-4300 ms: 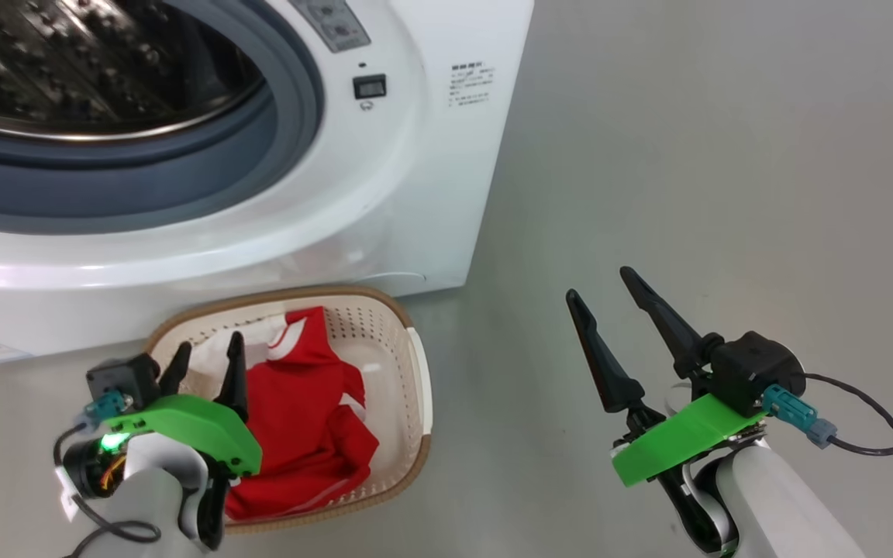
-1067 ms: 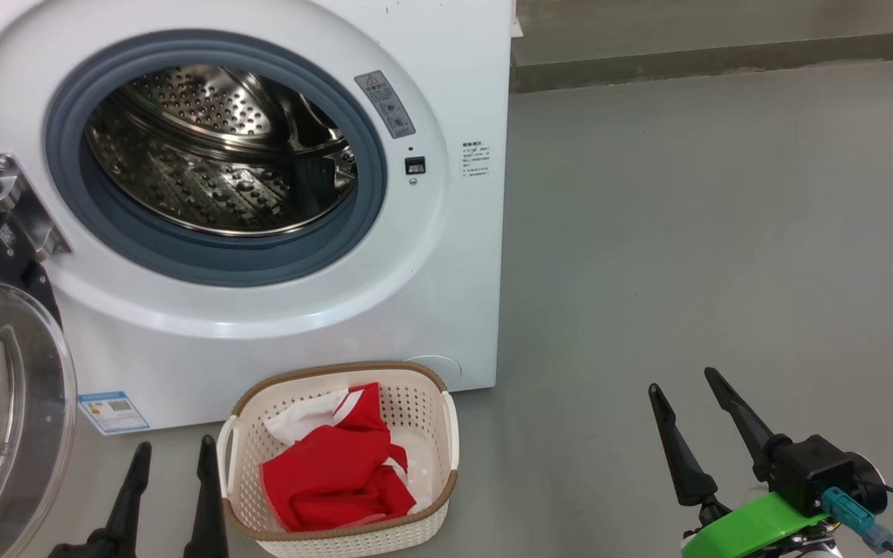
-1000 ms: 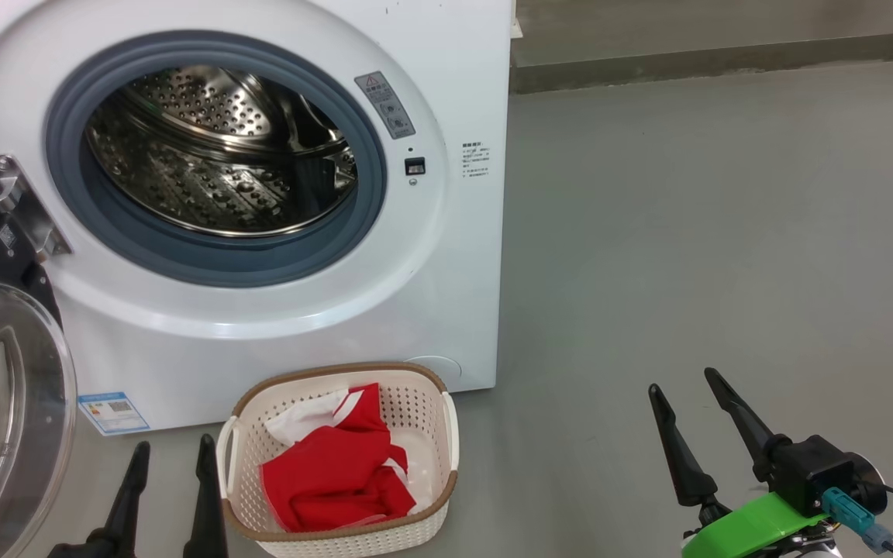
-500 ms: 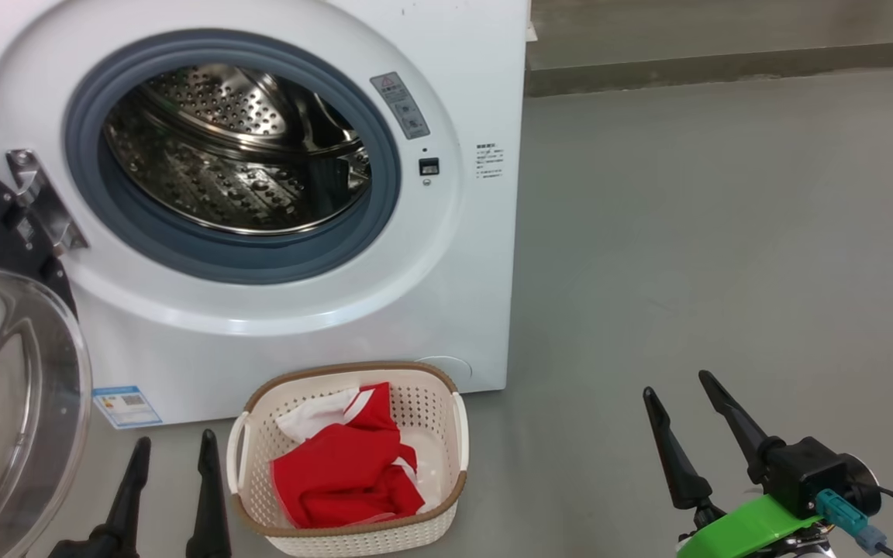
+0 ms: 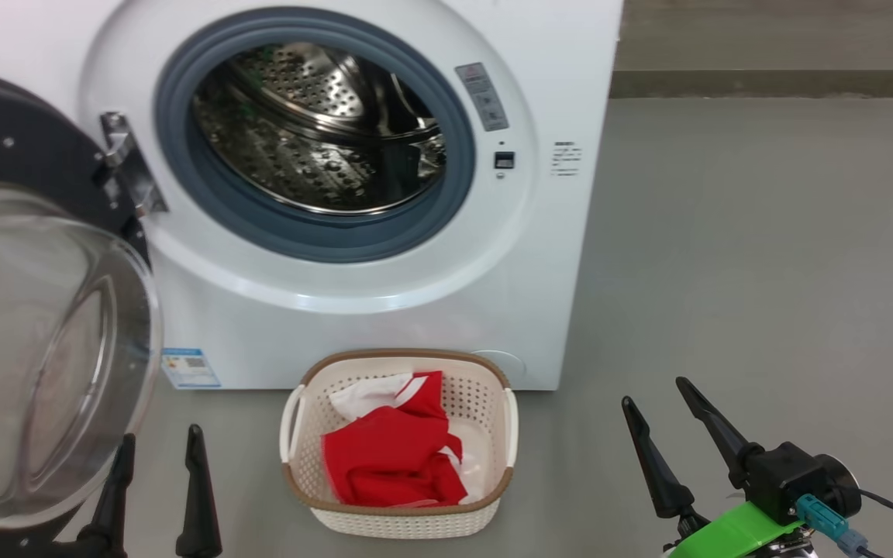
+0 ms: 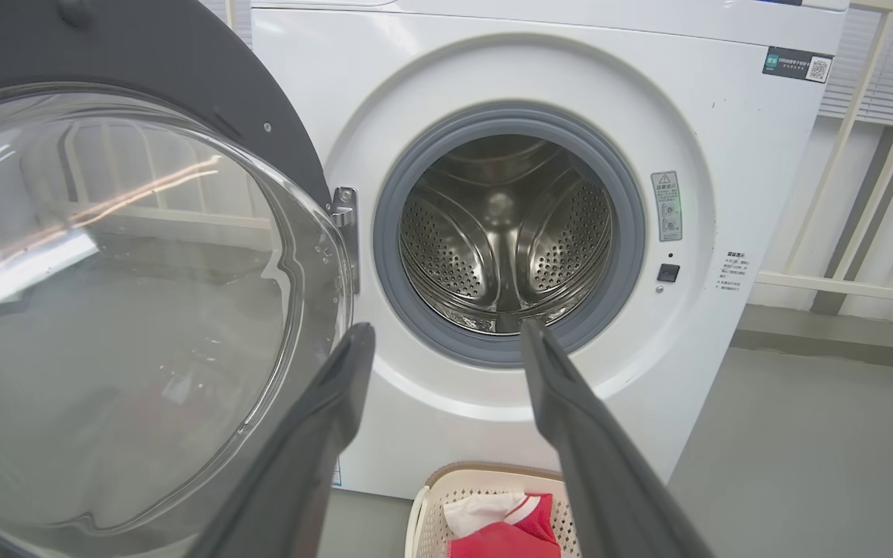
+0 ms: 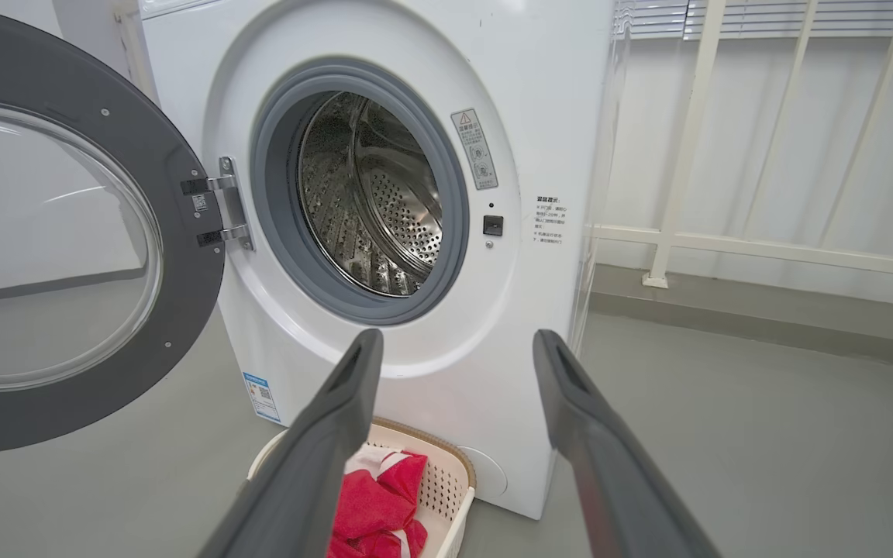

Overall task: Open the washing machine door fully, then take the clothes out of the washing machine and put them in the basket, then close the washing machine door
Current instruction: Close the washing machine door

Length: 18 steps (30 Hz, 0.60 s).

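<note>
The washing machine door [image 5: 36, 341] stands swung wide to the left on its hinge, so the mouth of the washing machine [image 5: 384, 325] is free, and its drum [image 5: 322, 132] looks empty. The clothes [image 5: 392, 457] lie as a red heap in the basket [image 5: 408, 358], which stands on the floor [image 5: 725, 271] just in front of the machine, below the opening, probably to make the way down short. The left pincer [image 5: 161, 434] and the right pincer [image 5: 655, 391] are both spread and carry nothing. The left one is just beside the door, so I judge closing it is the step not yet done.
</note>
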Tool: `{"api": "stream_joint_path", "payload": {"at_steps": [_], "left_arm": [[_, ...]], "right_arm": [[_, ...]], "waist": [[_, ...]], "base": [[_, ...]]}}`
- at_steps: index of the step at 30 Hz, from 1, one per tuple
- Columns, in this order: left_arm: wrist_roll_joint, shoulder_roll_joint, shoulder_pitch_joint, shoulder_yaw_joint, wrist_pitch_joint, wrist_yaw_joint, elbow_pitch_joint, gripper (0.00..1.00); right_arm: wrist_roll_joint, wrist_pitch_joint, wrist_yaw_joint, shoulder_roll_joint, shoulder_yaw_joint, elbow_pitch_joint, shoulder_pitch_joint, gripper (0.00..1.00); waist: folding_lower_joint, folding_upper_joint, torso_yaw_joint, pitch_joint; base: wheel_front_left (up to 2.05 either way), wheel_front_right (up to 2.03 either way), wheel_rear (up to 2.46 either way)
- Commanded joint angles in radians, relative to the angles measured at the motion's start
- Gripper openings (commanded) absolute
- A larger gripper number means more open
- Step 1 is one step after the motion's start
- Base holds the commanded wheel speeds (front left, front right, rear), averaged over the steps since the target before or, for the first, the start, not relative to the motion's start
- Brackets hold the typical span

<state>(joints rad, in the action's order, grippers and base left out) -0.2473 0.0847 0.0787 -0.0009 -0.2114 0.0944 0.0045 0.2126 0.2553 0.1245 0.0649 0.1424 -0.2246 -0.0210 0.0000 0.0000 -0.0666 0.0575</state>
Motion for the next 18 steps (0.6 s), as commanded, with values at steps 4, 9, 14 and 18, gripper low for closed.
{"api": "stream_joint_path", "payload": {"at_steps": [4, 9, 14, 18], "left_arm": [[0.019, 0.026, -0.028, 0.036, 0.009, 0.02, -0.052, 1.0], [0.016, 0.025, -0.026, 0.036, 0.017, 0.031, -0.075, 1.0], [0.024, 0.026, -0.022, 0.033, 0.024, 0.043, -0.096, 1.0], [0.037, 0.032, -0.015, 0.03, 0.033, 0.055, -0.118, 1.0]], "right_arm": [[0.006, 0.006, 0.006, 0.013, 0.042, 0.024, -0.045, 1.0], [0.009, 0.006, 0.006, 0.016, 0.064, 0.024, -0.054, 1.0], [0.006, 0.006, 0.006, 0.021, 0.084, 0.027, -0.056, 1.0], [0.004, 0.006, 0.006, 0.024, 0.096, 0.031, -0.059, 1.0]], "waist": [[0.0, 0.0, -0.09, -0.001], [0.0, 0.0, -0.149, -0.002], [0.0, 0.0, -0.193, -0.001], [0.0, 0.0, -0.231, 0.0]], "base": [[0.0, 0.0, 0.0], [0.0, 0.0, 0.0], [0.0, 0.0, 0.0], [0.0, 0.0, 0.0]]}}
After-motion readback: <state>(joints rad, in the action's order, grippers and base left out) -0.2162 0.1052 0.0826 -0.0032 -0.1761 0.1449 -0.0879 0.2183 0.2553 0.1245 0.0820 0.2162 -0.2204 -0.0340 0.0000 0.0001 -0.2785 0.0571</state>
